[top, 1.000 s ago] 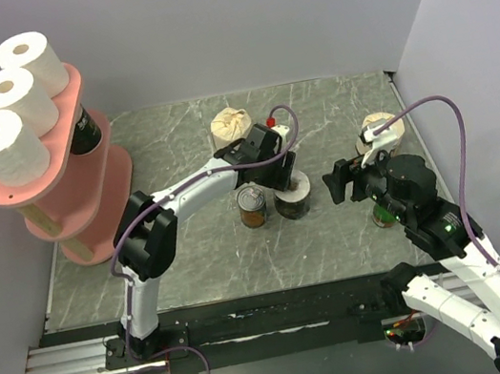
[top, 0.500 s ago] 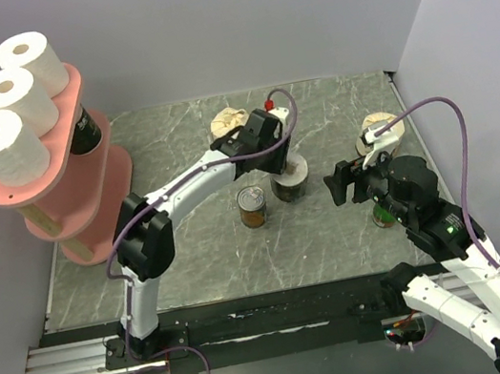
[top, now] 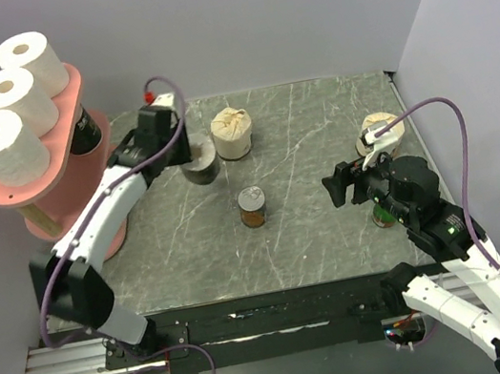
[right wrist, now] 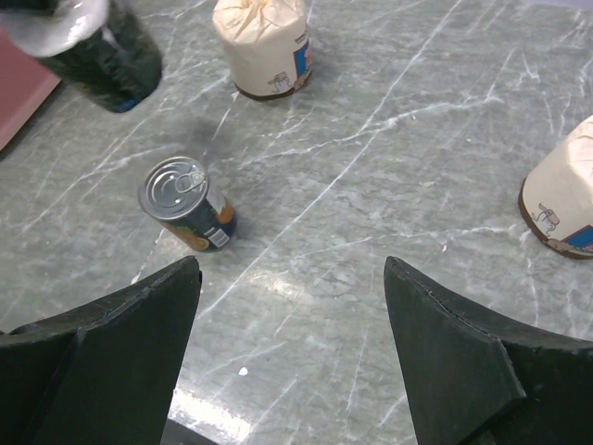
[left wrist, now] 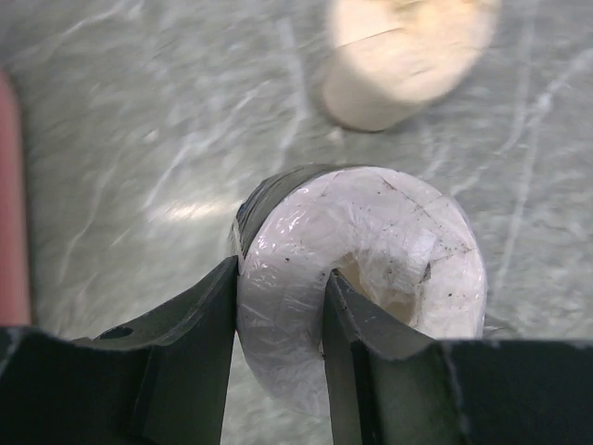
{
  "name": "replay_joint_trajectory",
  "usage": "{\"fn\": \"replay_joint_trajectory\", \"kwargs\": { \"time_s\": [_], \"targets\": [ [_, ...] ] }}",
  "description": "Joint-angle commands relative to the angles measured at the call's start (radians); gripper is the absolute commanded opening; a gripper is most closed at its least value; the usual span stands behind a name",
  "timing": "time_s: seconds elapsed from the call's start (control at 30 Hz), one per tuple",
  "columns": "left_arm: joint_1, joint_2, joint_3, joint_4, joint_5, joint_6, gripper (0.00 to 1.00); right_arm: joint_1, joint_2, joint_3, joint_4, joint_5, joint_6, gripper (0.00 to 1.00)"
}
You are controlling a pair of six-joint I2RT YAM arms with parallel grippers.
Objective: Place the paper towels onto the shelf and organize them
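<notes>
1. The shelf (top: 77, 193) is pink and carries four paper towels. Three white rolls (top: 18, 97) stand in a row on its top board. One black-wrapped roll (top: 83, 129) sits on the board under it.
2. A second black-wrapped roll, the held black roll (top: 200, 165), is just to the right of the shelf. It is lifted clear of the table (top: 314, 108).
3. The left gripper (left wrist: 278, 297) is pinching the wall of this roll, with one finger outside and one inside the hollow core.
4. There are two cream rolls, both on the table. The nearer cream roll (top: 232, 134) stands just beyond the held black roll, on the side away from the shelf. The farther cream roll (top: 378, 130) is well apart from the shelf, partly behind the right arm.
5. This makes seven rolls in all.
6. One tin can (top: 253, 208) stands upright between the shelf and the right gripper (right wrist: 292, 306).
7. The right gripper has its fingers spread wide and holds nothing.
</notes>
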Motion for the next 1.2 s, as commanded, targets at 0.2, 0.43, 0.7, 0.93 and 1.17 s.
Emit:
{"fn": "replay_joint_trajectory", "kwargs": {
  "time_s": [0.2, 0.43, 0.7, 0.93, 1.17],
  "targets": [
    [0.095, -0.068, -0.266, -0.005, -0.044, -0.099, 0.44, 0.008, 0.012, 0.031, 0.01, -0.037, 0.017, 0.87],
    [0.103, -0.066, -0.267, -0.054, -0.184, -0.13, 0.77, 0.006, 0.004, 0.034, -0.004, -0.04, 0.007, 0.87],
    [-0.025, -0.109, -0.189, -0.099, -0.172, -0.001, 0.88, 0.008, 0.01, 0.029, 0.005, -0.062, 0.014, 0.87],
    [-0.105, -0.048, -0.2, -0.091, -0.147, -0.004, 0.82, 0.006, 0.016, 0.043, -0.008, -0.066, 0.022, 0.87],
    [-0.111, 0.004, -0.241, -0.022, -0.098, 0.033, 0.79, 0.006, -0.002, 0.043, -0.021, -0.055, 0.025, 0.87]
  ]
}}
